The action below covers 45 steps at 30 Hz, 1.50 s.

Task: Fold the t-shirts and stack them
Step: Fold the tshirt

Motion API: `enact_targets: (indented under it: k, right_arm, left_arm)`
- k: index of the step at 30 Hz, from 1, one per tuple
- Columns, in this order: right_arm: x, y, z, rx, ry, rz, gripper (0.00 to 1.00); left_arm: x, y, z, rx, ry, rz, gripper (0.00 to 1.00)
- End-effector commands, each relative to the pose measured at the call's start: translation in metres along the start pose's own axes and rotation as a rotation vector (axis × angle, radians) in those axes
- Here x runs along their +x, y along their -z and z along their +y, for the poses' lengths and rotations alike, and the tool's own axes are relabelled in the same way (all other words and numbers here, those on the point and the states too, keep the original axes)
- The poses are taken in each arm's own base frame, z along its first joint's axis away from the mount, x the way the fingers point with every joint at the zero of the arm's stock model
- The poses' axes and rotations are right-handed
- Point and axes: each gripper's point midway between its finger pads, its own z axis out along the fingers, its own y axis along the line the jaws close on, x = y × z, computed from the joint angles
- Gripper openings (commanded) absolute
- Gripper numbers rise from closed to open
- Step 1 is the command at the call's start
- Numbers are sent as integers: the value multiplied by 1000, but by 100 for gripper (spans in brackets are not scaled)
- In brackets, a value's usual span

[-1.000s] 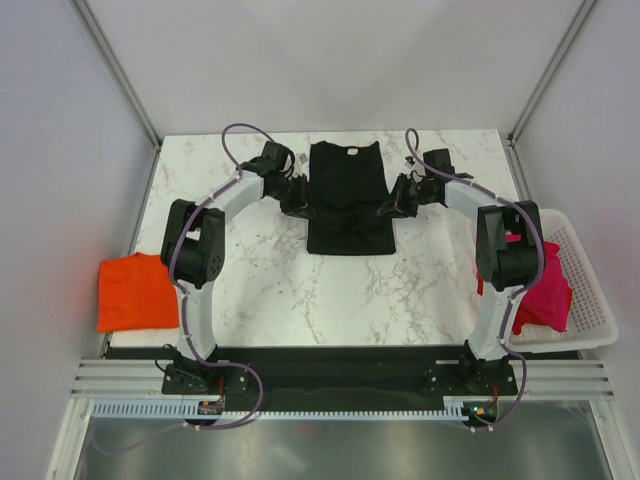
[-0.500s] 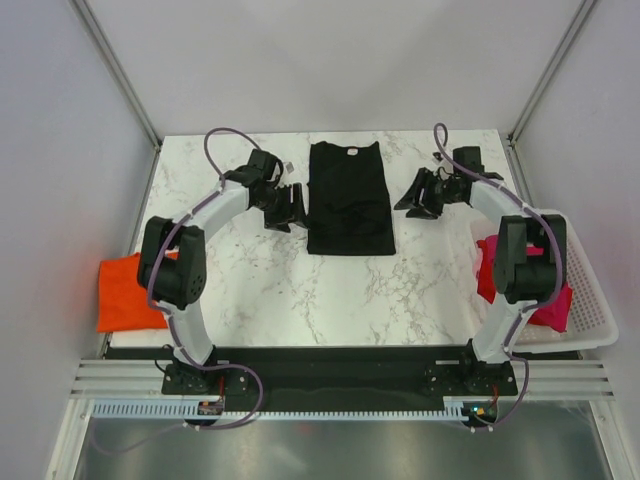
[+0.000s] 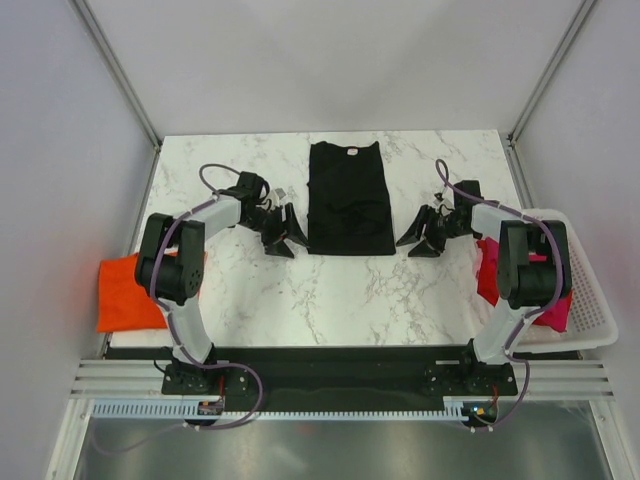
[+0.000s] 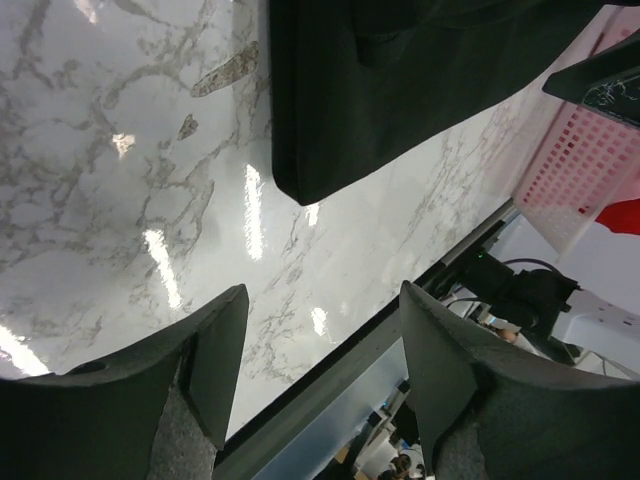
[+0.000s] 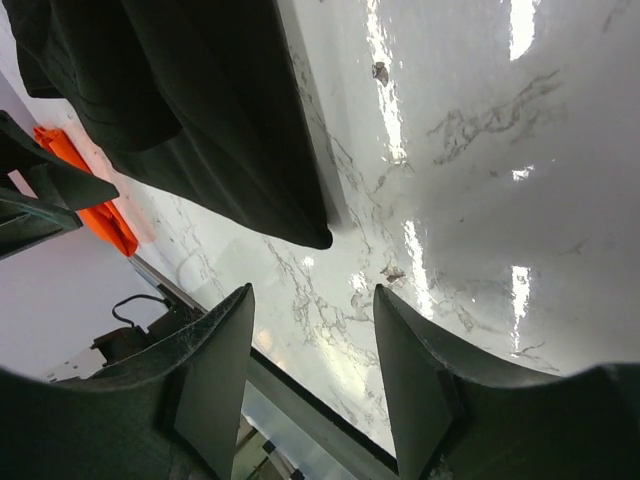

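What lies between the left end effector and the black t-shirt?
Only bare marble tabletop separates the left end effector from the black t-shirt; the top external and left wrist views show it.

Left gripper (image 3: 283, 232) and right gripper (image 3: 419, 239) hover, jaws spread.

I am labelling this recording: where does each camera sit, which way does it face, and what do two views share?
Top external: above and behind, looking down on the table; shows left arm and right arm.
Left wrist: on the left arm, facing right past its open left fingers to the black shirt and basket.
Right wrist: on the right arm, facing left past its open right fingers to the black shirt and orange shirt.
Shared: all views show the black shirt.
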Motion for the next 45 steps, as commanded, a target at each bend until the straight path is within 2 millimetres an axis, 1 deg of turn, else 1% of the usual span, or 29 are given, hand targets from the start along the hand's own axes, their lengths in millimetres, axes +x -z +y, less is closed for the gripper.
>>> enact_targets:
  k: [1,5,9,10,13,18,20,25,30,31,33,34,35,36,37,39,40,41,42,43,44,45]
  right_arm:
    - [-2,-2,7,-43,-8,-1,59]
    - [3,-8,3,-34,-29,17,60]
    - [3,-13,3,-35,-36,26,60]
    - [9,-19,7,-33,-24,48,60]
    - [12,-26,5,-22,-26,65,59]
    - [10,-35,4,-17,-36,84,58]
    - [7,-37,5,-19,-35,81,58]
    - [3,-38,5,-16,-38,79,56]
    - [4,-39,1,-13,-58,74,54]
    - [4,-41,1,-15,-56,71,54]
    - [2,-43,-1,-9,-61,66,53]
    - [-1,-44,0,-9,-58,60,52]
    - [-5,-45,-1,-8,-51,51,48]
    - [-5,-46,-2,-6,-54,55,47]
    - [-9,-47,-1,-10,-49,47,46]
    - [-10,-49,1,-23,-51,55,36]
    - [-13,-49,3,-35,-49,51,29]
    - [-13,-50,3,-40,-50,54,16]
    - [-13,-50,4,-44,-50,54,8]
    - [-12,-49,5,-45,-48,52,3]
    - [-12,-48,6,-49,-45,51,0]
    - [-10,-47,6,-53,-50,54,0]
  left_arm:
    - [-5,-4,-20,112,42,13,70]
    - [-9,-13,-18,128,66,33,68]
    - [-8,-25,-10,120,92,60,64]
    - [-8,-26,-9,120,96,63,63]
    - [-7,-31,-7,115,100,69,63]
    - [-12,-37,-11,114,81,66,62]
    - [-15,-40,-12,109,75,62,62]
    - [-14,-48,-14,108,64,84,61]
    - [-15,-51,-11,94,62,84,54]
    - [-15,-52,-10,89,63,83,51]
    - [-16,-53,-9,82,60,84,49]
    - [-17,-53,-8,76,56,80,45]
    - [-17,-54,-6,67,56,81,44]
    - [-17,-54,-5,66,59,82,44]
    - [-18,-54,-5,64,58,80,43]
    - [-17,-54,-5,62,60,84,39]
    - [-17,-54,-5,61,62,82,29]
    - [-17,-54,-5,61,62,79,25]
    - [-17,-53,-5,61,59,76,21]
    - [-17,-52,-5,59,59,73,9]
    - [-18,-51,-6,59,56,69,5]
    - [-19,-48,-10,64,45,59,2]
